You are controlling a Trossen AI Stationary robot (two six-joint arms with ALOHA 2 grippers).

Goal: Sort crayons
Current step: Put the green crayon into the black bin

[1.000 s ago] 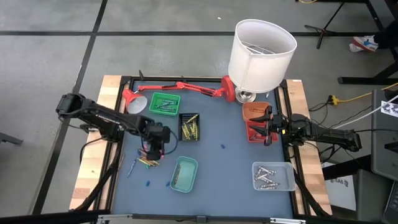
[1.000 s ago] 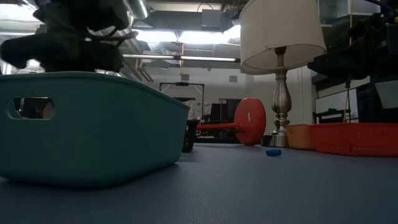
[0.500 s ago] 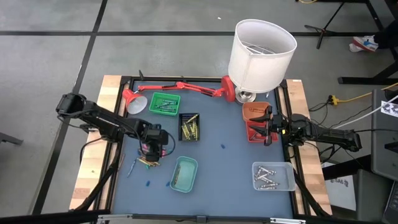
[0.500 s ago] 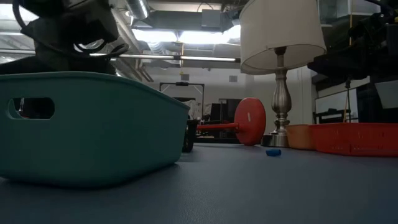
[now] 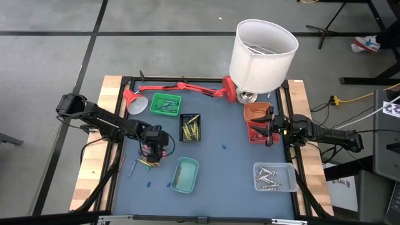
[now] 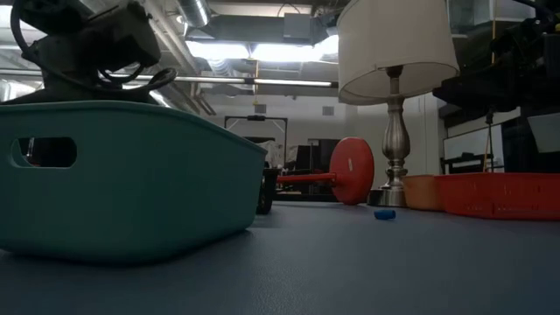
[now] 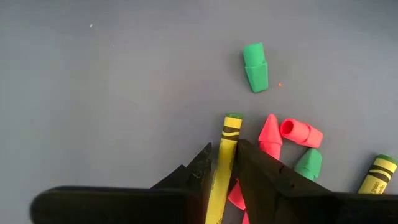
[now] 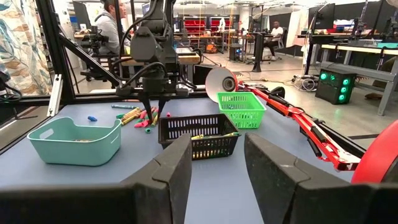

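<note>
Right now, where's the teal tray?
High view: teal tray sits near the table's front edge, left of centre, just right of the left gripper and loose crayons.

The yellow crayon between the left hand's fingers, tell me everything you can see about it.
The yellow crayon is a thin stick in a yellow paper wrapper with black wavy bands near its dark green tip. It lies lengthwise between the two dark fingers of the left hand, which close against its sides. Its tip pokes out past the fingertips, over the blue-grey table. Its rear end is hidden by the hand. A pink cap piece lies beside it; contact between them is unclear.
</note>
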